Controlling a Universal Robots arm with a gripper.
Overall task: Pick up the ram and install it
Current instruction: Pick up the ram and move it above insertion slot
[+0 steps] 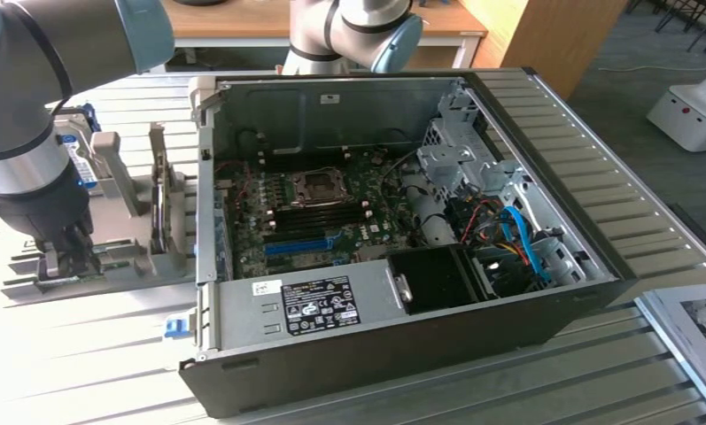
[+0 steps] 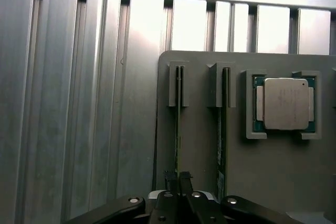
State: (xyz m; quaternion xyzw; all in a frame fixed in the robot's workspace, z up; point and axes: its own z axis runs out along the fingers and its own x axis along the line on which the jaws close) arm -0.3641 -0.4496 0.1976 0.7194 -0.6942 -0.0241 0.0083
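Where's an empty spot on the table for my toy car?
Bare table slats at the exterior view's lower left, bordered by the grey holder and the computer case. Another strip lies between the case and the printed sheet. Crowded: the holder, where the gripper pinches the ram, and inside the case.

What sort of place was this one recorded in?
Likely a robotics lab bench for PC assembly: an open computer case on a slatted metal table, a grey fixture holding the ram and a processor.
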